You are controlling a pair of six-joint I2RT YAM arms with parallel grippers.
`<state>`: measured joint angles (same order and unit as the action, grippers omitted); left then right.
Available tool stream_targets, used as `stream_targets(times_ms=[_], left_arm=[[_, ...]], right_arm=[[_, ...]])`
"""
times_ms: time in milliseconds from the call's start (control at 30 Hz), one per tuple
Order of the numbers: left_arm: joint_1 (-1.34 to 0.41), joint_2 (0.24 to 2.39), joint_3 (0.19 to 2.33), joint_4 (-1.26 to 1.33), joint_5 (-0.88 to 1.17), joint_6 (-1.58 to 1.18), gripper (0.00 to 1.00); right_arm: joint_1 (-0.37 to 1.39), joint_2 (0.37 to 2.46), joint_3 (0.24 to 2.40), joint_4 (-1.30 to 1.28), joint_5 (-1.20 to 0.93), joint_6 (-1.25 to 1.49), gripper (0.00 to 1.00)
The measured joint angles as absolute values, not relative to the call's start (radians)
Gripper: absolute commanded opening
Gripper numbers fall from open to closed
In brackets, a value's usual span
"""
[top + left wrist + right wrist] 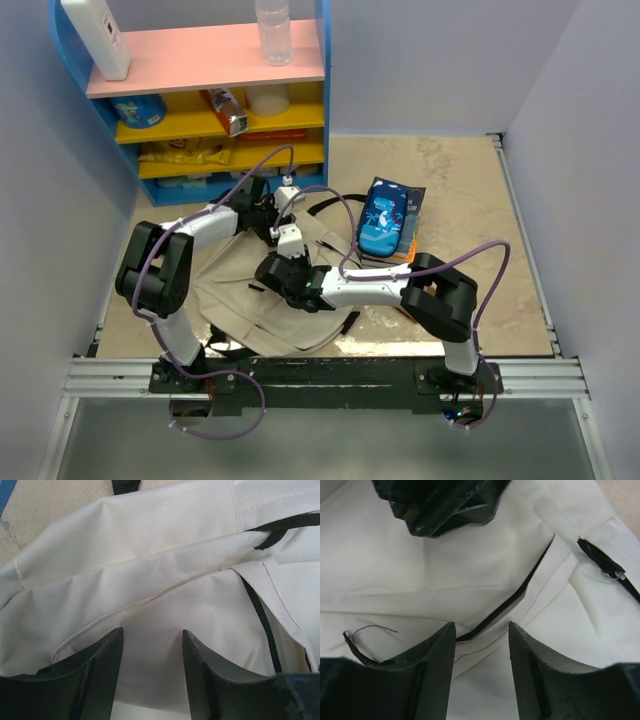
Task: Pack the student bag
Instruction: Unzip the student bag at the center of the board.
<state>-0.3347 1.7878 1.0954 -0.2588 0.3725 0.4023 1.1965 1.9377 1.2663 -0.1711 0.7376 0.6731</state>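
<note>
A blue and pink shelf unit (200,55) holding a clear bottle (273,30) stands at 11 o'clock on the table (460,180). A blue pencil case (384,218) lies at 2 o'clock. The student bag (240,300) lies flat at table centre, under both tools. The left gripper (151,635) and right gripper (481,626) have jaws apart astride cloth, the right across the zip (520,595). Neither pinches the cloth.

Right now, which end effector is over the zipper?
The right end effector: the black zipper runs into its gap. The left end effector faces cream canvas.
</note>
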Motion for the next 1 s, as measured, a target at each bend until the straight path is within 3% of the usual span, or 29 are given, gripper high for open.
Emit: stream_targets(times_ms=[200, 667, 1000], left_arm=[[-0.32, 1.781, 1.082, -0.25, 0.38, 0.403, 0.55], [-0.267, 1.752, 1.082, -0.303, 0.455, 0.411, 0.57], [-0.335, 1.575, 0.987, -0.381, 0.54, 0.43, 0.58]], right_arm=[[1.197, 1.894, 1.192, -0.188, 0.746, 0.719, 0.31], [1.182, 1.87, 1.088, -0.128, 0.722, 0.795, 0.31], [1.163, 1.866, 1.018, -0.002, 0.687, 0.854, 0.19]])
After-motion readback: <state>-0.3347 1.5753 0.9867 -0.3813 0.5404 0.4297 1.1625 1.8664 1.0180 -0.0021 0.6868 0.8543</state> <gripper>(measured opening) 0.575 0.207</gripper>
